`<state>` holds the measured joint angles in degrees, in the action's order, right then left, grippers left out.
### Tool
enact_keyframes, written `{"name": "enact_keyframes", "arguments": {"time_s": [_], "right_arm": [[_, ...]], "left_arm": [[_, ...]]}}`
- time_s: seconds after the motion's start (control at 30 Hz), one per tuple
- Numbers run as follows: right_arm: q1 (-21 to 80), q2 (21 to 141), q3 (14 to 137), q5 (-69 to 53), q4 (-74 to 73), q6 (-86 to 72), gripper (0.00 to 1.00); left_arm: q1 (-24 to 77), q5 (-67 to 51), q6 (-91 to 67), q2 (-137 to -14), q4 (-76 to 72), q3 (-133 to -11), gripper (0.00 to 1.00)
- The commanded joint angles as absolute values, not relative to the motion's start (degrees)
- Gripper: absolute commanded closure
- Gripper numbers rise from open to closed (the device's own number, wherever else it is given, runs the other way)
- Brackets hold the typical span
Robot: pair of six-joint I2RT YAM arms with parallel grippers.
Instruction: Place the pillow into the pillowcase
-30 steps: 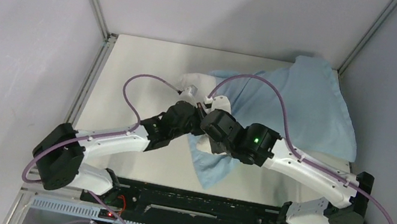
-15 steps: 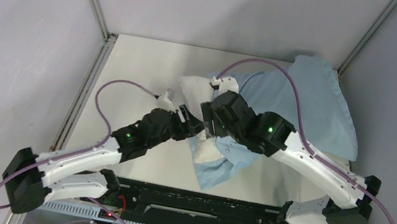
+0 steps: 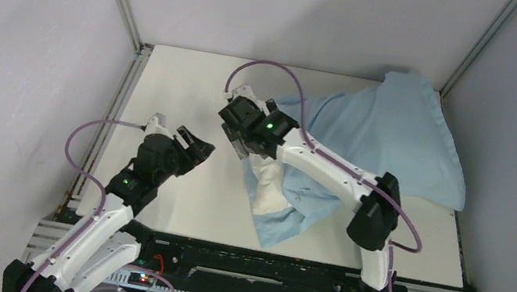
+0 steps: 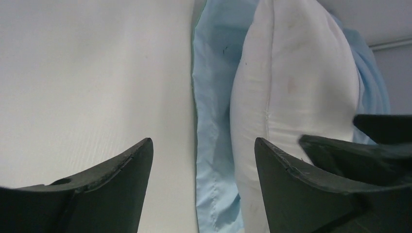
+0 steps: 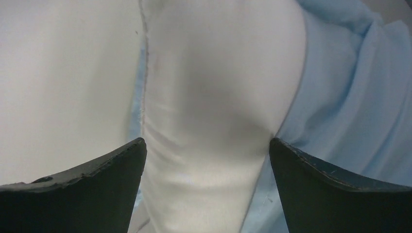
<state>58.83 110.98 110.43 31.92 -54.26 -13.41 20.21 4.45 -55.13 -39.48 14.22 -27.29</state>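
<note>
The white pillow (image 3: 269, 187) lies on the table over the near flap of the light blue pillowcase (image 3: 392, 137), and my right arm hides its far end. My right gripper (image 3: 243, 147) hovers open above that end. In the right wrist view the pillow (image 5: 214, 97) bulges between the wide jaws of that gripper (image 5: 206, 141), with the pillowcase (image 5: 350, 97) to its right. My left gripper (image 3: 198, 145) is open and empty over bare table, left of the pillow. In its wrist view the left gripper (image 4: 201, 143) faces a blue pillowcase edge (image 4: 214, 121) and the pillow (image 4: 291, 87).
The pillowcase bunches up against the back right corner post (image 3: 448, 86). A metal rail (image 3: 116, 102) runs along the table's left edge. White table surface (image 3: 187, 78) spreads left and behind the pillow. The right gripper's dark fingers (image 4: 379, 145) show at the right of the left wrist view.
Both grippers went from shut to open, letting go at the pillow. My left arm drew back to the near left. The right arm shifted left and farther back.
</note>
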Motion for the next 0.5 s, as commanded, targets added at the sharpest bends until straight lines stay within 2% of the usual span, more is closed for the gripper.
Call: {"name": "enact_keyframes", "arguments": {"time_s": [0.0, 0.1, 0.17, 0.2, 0.27, 0.33, 0.37, 0.47], "right_arm": [[58.54, 117.15, 113.85, 37.78, -57.67, -11.43, 0.0], [57.99, 123.29, 115.78, 41.51, -60.8, -13.08, 0.01], [57.14, 126.47, 117.05, 44.58, -64.22, -15.79, 0.11], [56.73, 127.26, 117.64, 45.28, -65.84, -17.19, 0.23], [56.2, 126.03, 118.24, 45.94, -67.69, -19.74, 0.63], [55.9, 120.85, 116.61, 42.18, -65.96, -20.92, 0.97], [55.7, 116.99, 115.16, 38.65, -64.0, -21.32, 1.0], [55.68, 105.09, 109.8, 29.84, -55.23, -21.21, 1.0]], "left_arm": [[17.63, -3.79, -51.39, -41.89, 11.0, -26.92, 0.21], [16.66, -6.11, -50.89, -44.37, 9.39, -27.68, 0.2], [16.4, -6.83, -50.41, -45.59, 8.59, -28.02, 0.2], [16.36, -7.4, -50.18, -46.22, 8.46, -28.3, 0.2], [16.35, -9.38, -49.66, -47.47, 8.16, -28.76, 0.21], [16.35, -10.78, -49.53, -47.92, 7.8, -28.56, 0.21], [16.35, -11.17, -49.49, -47.95, 7.34, -28.37, 0.21], [16.62, -13.73, -51.11, -48.75, 4.6, -27.73, 0.25]]}}
